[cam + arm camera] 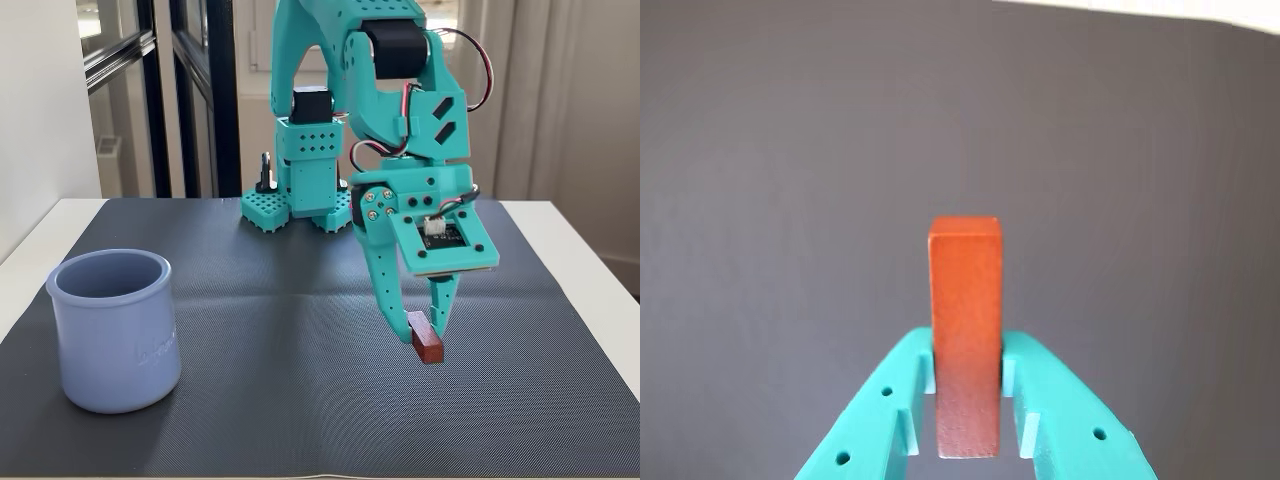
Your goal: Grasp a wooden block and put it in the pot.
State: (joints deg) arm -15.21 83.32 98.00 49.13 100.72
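The wooden block (pixel 966 330) is a small dark red bar held between my teal gripper's (pixel 968 372) two fingers. In the fixed view the gripper (pixel 420 325) points down at the mat's right of centre and the block (pixel 427 340) sits at its fingertips, at or just above the mat; I cannot tell if it touches. The gripper is shut on the block. The pot (pixel 115 330) is a lavender-blue cup standing upright at the mat's front left, well to the left of the gripper. It is out of the wrist view.
A dark ribbed mat (pixel 290 330) covers a white table (pixel 570 235). The arm's teal base (pixel 300 195) stands at the mat's back centre. A wall and window frames lie behind.
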